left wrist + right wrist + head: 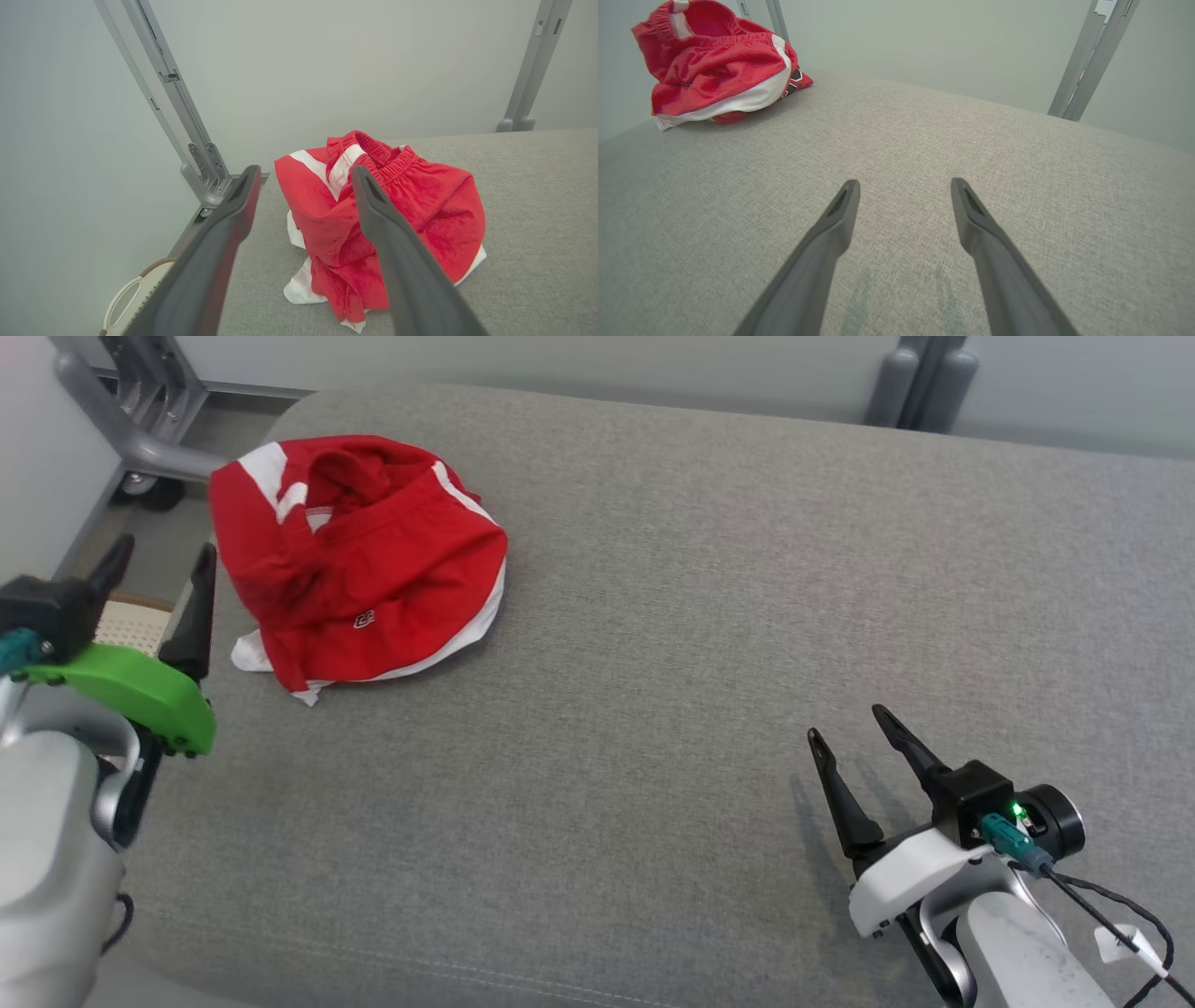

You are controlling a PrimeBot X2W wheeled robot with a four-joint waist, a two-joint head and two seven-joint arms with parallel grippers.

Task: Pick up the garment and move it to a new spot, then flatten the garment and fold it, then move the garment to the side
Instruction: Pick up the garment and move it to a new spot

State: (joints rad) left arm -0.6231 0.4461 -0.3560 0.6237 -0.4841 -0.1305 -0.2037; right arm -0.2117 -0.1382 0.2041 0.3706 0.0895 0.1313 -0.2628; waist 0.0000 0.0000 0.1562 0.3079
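1. Found garment crumpled at counter's far-left corner, untouched.
2. Had left pincer wide open, empty, just beside it, likely lined up to grab.
3. Parked right pincer open, empty, well apart.

So the whole surface is a big grey fabric cushion with a rounded corner. Plain pale wall behind it, grey metal frame posts at the back, a caster wheel by the left one. Soft, even light.
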